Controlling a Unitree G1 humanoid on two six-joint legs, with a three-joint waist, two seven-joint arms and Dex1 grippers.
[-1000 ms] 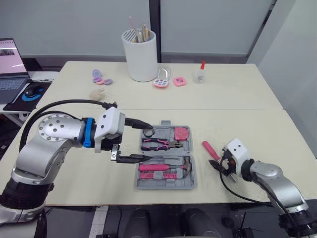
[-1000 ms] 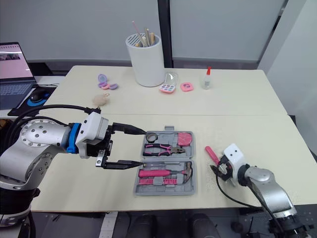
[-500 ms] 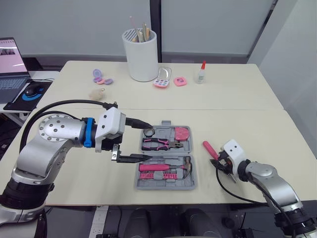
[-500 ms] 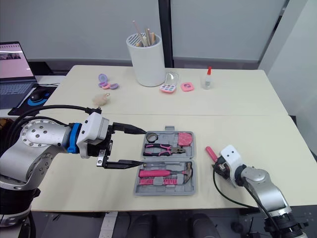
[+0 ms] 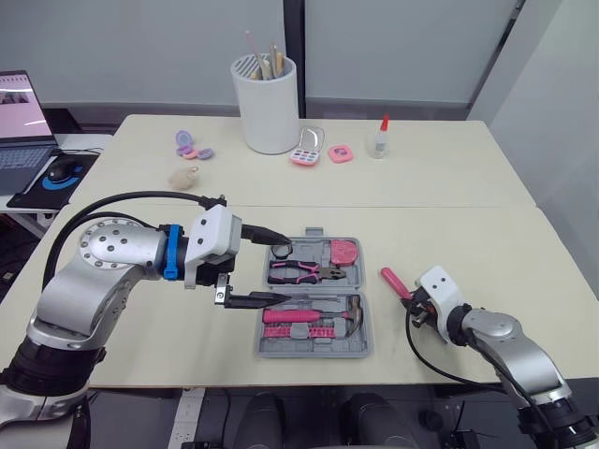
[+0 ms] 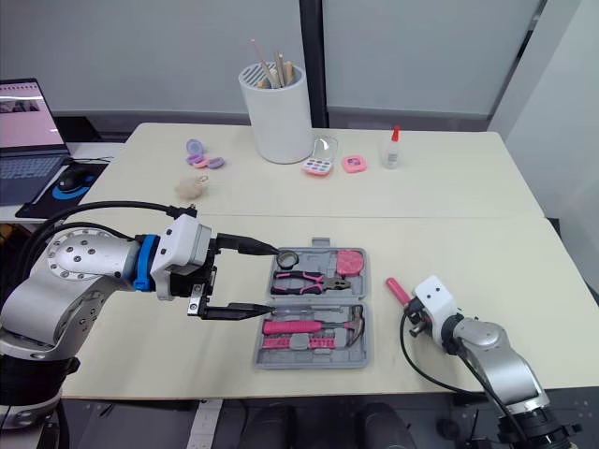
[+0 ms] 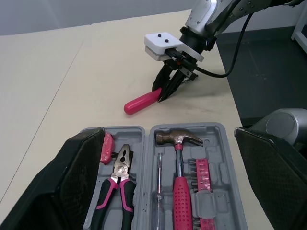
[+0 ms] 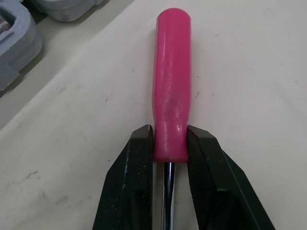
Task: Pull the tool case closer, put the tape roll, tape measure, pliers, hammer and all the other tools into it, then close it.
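Note:
The grey tool case [image 5: 367, 323] lies open in the middle of the near table. It holds a tape roll [image 5: 281, 250], a pink tape measure [image 5: 343, 251], pliers [image 5: 299, 272], a hammer [image 5: 309, 313] and pink bits [image 5: 314, 331]. My left gripper [image 5: 286, 269] hovers open over the case's left side, and its fingers [image 7: 67, 191] frame the case. A pink-handled screwdriver [image 8: 171, 76] lies on the table right of the case. My right gripper [image 8: 170, 136] is shut on the handle's base, just above the metal shaft.
At the back stand a white cup of sticks [image 5: 269, 105], a glue bottle [image 5: 378, 137], pink palettes [image 5: 305, 154] and purple items [image 5: 190, 145]. A laptop [image 5: 19, 122] and mouse [image 5: 58, 173] sit on a side desk at far left. The table's front edge is close in front of the case.
My right gripper has shut on the screwdriver's handle. The left arm has barely shifted and stays open.

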